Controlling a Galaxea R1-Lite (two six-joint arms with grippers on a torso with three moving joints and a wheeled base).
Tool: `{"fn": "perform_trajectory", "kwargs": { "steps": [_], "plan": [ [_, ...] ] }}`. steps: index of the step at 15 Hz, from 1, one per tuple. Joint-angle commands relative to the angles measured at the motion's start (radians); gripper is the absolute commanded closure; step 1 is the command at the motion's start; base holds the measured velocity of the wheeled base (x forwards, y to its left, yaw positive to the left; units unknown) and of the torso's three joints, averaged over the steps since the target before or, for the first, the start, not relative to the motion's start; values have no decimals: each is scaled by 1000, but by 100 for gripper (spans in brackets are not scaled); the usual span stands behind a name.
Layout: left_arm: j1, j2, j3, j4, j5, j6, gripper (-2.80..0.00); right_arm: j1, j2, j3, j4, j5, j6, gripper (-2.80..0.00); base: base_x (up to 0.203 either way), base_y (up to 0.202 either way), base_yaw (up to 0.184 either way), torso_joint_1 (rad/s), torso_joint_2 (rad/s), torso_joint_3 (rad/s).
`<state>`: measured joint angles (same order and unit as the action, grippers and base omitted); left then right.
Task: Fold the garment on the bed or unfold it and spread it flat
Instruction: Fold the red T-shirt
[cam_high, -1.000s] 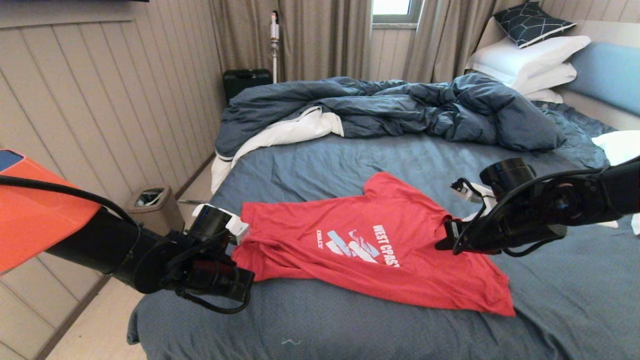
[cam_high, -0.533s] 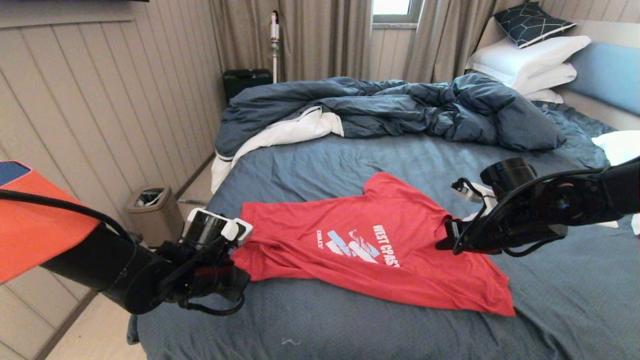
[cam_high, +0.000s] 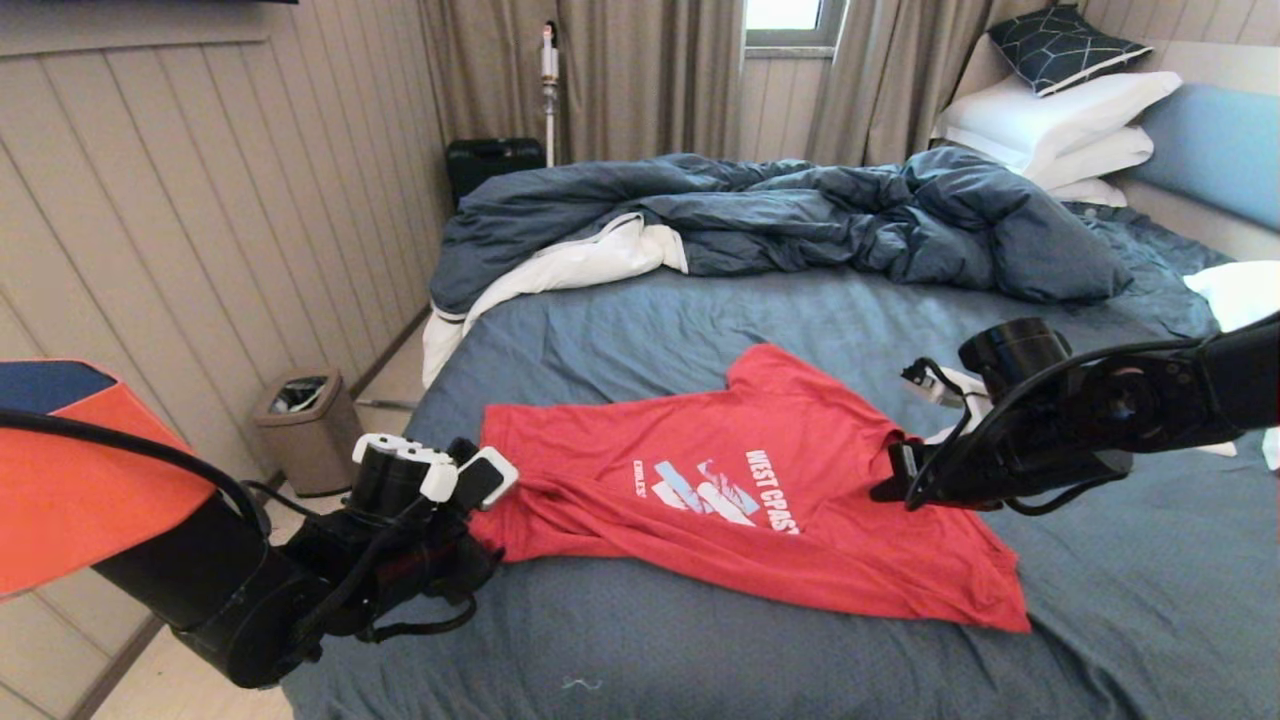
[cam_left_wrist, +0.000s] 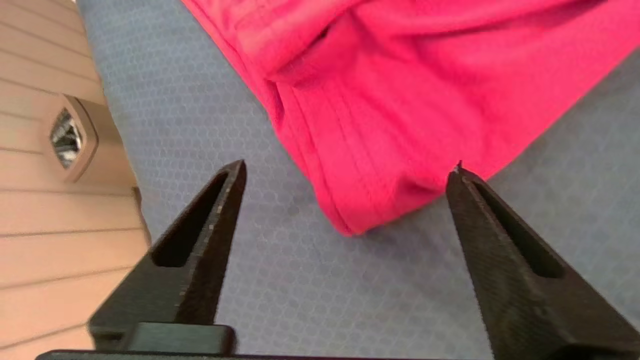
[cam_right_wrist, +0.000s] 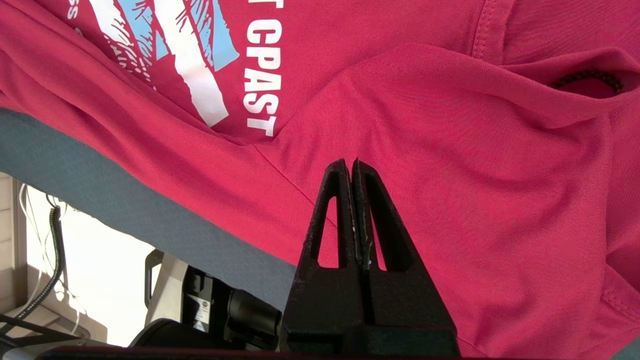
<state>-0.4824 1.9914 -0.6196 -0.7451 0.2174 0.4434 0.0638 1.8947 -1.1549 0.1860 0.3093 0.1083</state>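
Head view: the garment lies printed side up on the bed, toward its near edge, with the rumpled duvet well beyond it. The left gripper sits just beside the shirt's hem corner, at the bed's wall side; the right gripper rests on the shirt's collar end.

Left wrist view: the left gripper has its fingers spread wide with nothing between them; the garment's bunched corner lies on the sheet just past the tips.

Right wrist view: the right gripper has its jaws pressed together, the tips against the garment near the collar; whether cloth is pinched between them I cannot tell.
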Motion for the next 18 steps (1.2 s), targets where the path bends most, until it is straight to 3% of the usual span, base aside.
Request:
{"fn": "perform_trajectory", "kwargs": {
  "steps": [1,8,9,18],
  "plan": [
    [7,20,10,-7,0,6,-280,1,4,2,1,2,1,0,0,0,0,0,0,0],
    [54,148,-25,-87,-10,-6,-280,1,5,2,0,2,1,0,0,0,0,0,0,0],
    [54,148,-25,-94,-10,-6,0,-1,6,1,0,2,1,0,0,0,0,0,0,0],
    [54,82,52,-102,-12,-11,0,1,11,4,0,2,1,0,0,0,0,0,0,0]
  ]
}}
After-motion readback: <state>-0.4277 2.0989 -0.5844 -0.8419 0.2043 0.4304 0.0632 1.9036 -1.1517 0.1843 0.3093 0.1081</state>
